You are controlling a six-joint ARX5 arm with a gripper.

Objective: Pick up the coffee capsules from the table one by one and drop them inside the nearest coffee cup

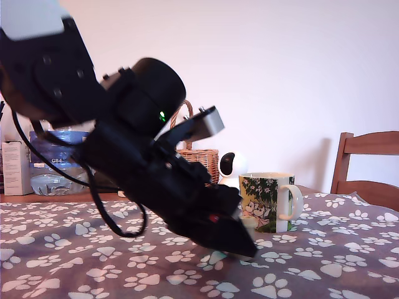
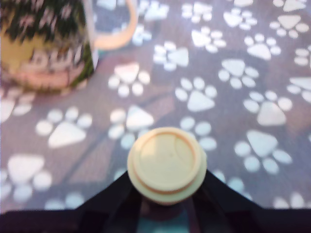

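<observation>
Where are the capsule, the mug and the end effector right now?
capsule (image 2: 166, 164), wrist view, centre of its flat round face.
mug (image 1: 265, 200), exterior view, printed side wall.
end effector (image 2: 167, 206), wrist view, between the dark fingers flanking the capsule.

You have one capsule, one mug, one basket, and one chair.

table: paw-print cloth | on it: coffee cup

A home dining room: paw-print tablecloth, wooden chair, wicker basket.
</observation>
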